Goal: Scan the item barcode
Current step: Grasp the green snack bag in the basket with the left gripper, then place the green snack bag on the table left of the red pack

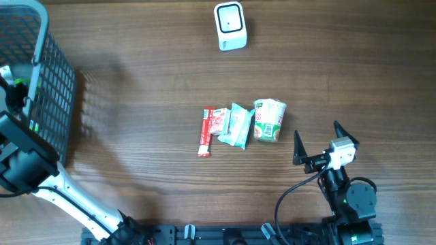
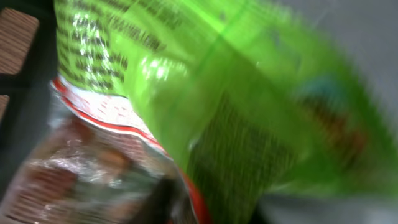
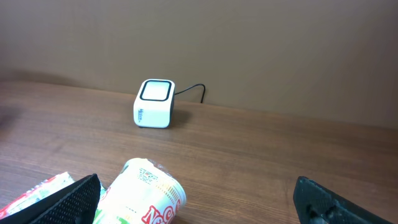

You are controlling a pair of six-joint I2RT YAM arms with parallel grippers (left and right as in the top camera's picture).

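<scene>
The white barcode scanner (image 1: 229, 26) stands at the table's far edge and also shows in the right wrist view (image 3: 154, 103). A cup noodle (image 1: 269, 120), a teal packet (image 1: 238, 125) and a red stick pack (image 1: 206, 132) lie mid-table. My left arm (image 1: 24, 160) reaches into the basket (image 1: 58, 82). Its wrist view is blurred and filled by a green bag (image 2: 236, 106) over a red-edged packet (image 2: 93, 162); its jaws do not show clearly. My right gripper (image 1: 317, 129) stands open just right of the cup noodle (image 3: 146, 193), holding nothing.
The dark wire basket takes up the table's left end. A black cable (image 3: 193, 90) runs from the scanner along the back wall. Bare wood lies between the items and the scanner.
</scene>
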